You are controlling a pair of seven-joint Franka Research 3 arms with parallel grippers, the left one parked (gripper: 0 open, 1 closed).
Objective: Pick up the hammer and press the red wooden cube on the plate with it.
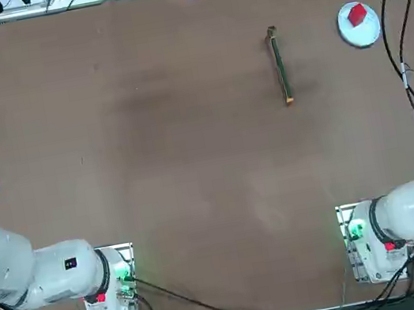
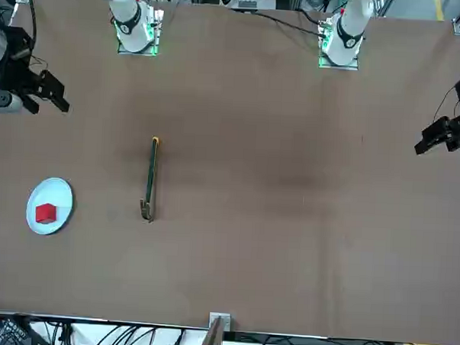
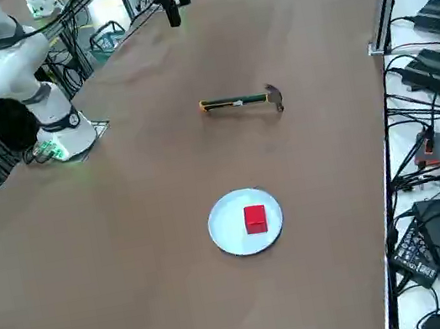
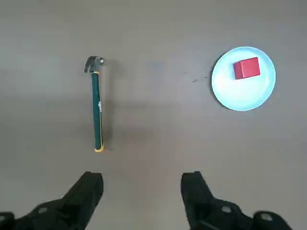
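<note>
We see our right gripper (image 4: 141, 184) spread wide, holding nothing, high above the brown table (image 4: 158, 139). The slim green-handled hammer (image 4: 97, 110) lies flat beyond its fingertips, untouched, well apart from the round white plate (image 4: 230, 93) bearing the small red wooden cube (image 4: 246, 68).

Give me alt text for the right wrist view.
Seen from high above the brown table, the open right claw hangs empty. A hammer lies flat on the table, and apart from it a red cube sits off-centre on a white plate.
</note>
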